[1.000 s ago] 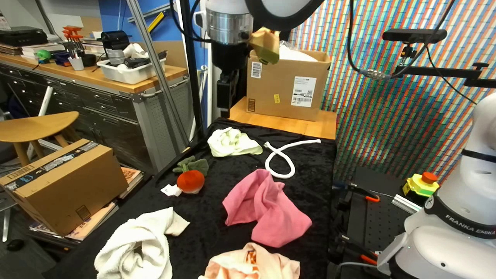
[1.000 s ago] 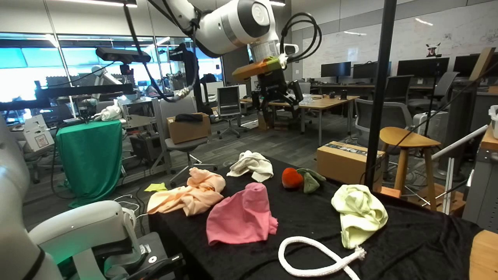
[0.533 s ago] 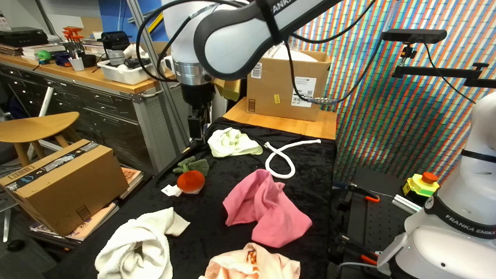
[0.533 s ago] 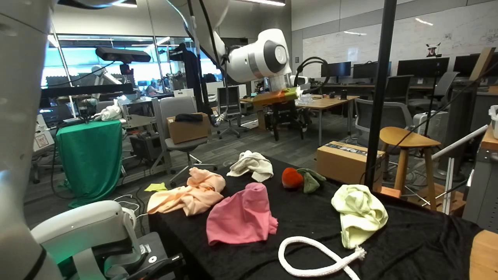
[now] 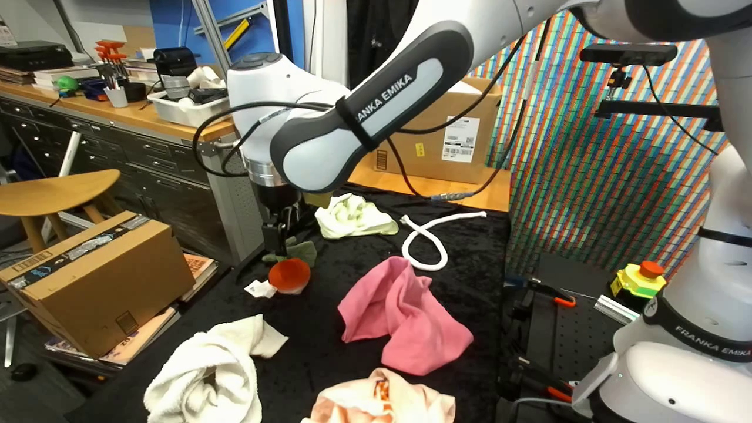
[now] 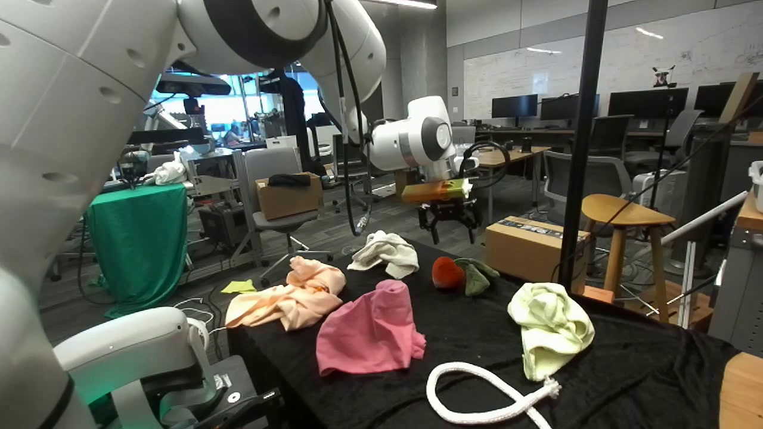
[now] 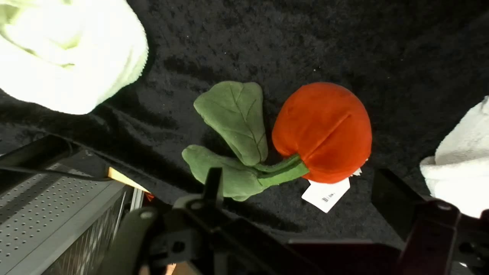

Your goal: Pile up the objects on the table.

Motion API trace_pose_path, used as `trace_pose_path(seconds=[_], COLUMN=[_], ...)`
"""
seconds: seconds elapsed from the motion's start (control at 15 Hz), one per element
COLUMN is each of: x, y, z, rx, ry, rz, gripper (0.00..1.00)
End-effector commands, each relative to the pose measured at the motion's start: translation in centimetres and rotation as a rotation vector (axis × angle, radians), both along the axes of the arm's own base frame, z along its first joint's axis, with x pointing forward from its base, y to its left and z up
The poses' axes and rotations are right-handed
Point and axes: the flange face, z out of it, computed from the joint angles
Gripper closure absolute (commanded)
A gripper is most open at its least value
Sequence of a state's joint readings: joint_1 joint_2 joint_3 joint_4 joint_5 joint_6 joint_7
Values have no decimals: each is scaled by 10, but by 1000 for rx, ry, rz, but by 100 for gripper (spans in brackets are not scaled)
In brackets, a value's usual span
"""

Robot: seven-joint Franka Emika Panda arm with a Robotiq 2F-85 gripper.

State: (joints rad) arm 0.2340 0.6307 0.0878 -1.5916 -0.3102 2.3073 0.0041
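Swinging lower just now, you bring the fingers [image 7: 393,202], spread and empty, near the red plush [image 7: 321,133], lying on the black-draped desk [image 5: 317,329] between the yellow-green cloth [image 6: 551,328] and the white cloth [image 6: 384,256]. Nothing looks piled, so the plush is probably your first pick.

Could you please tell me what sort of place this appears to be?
Most likely a robotics lab, judging by the Franka Emika arm, the workbench with its drawers, and the whiteboard with faint writing.
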Motion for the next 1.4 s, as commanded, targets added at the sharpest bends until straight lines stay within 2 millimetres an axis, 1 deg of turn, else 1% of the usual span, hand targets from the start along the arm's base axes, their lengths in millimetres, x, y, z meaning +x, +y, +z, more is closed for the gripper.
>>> trace_pose_path(seconds=[0.0,0.27,0.47,0.73,1.13,1.27,1.33], x=[23,29,32,33,26,25,24], y=[6,5,6,5,9,10,10], z=[-26,-55,-67,-75,-83,-84,-84], rx=[-15,3,24,59,93,99,102], ry=[-20,12,27,50,94,103,110], rz=[-42,-97,-130,-175,-202,-206,-206], gripper=[0,0,0,0,0,26,32])
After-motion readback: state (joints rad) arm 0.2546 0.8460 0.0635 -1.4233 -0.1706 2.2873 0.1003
